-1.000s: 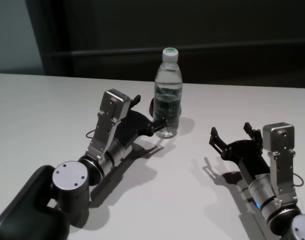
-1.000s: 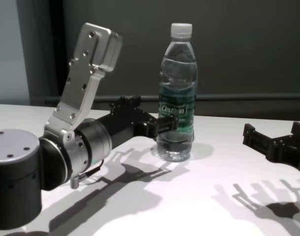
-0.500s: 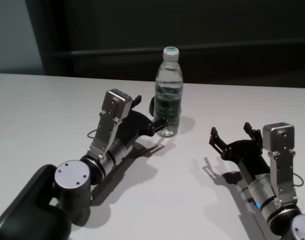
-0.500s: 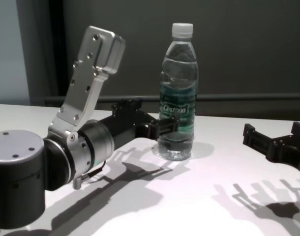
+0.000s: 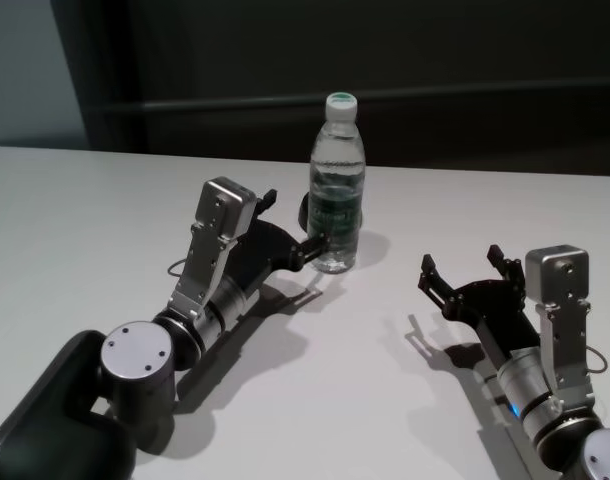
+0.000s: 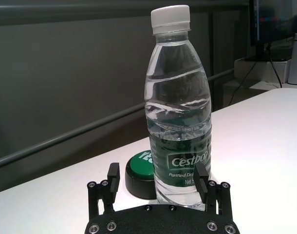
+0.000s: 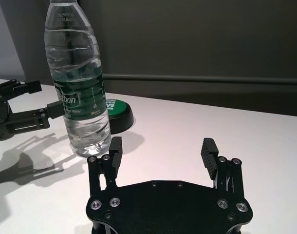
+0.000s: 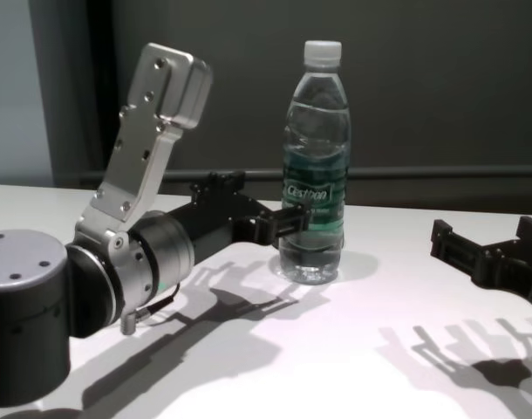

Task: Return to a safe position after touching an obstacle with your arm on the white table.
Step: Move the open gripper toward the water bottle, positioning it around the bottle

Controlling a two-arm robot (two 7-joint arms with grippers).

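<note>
The obstacle, a clear water bottle [image 5: 337,190] with a white cap and a green label, stands upright on the white table [image 5: 75,210]. It also shows in the chest view [image 8: 316,175], the left wrist view [image 6: 177,117] and the right wrist view [image 7: 78,83]. My left gripper [image 5: 295,222] is open and low over the table, right at the bottle's lower part. One finger [image 8: 288,220] lies against or just in front of the label; I cannot tell if it touches. My right gripper [image 5: 461,262] is open and empty, away from the bottle at the left.
A low dark disc with a green top [image 6: 141,168] sits on the table just behind the bottle, and also shows in the right wrist view [image 7: 117,109]. A dark grey wall with a horizontal rail [image 5: 485,95] runs behind the table's far edge.
My left wrist moved slightly toward the bottle, then back to the left. The bottle stays upright in about the same place. The right arm has not moved.
</note>
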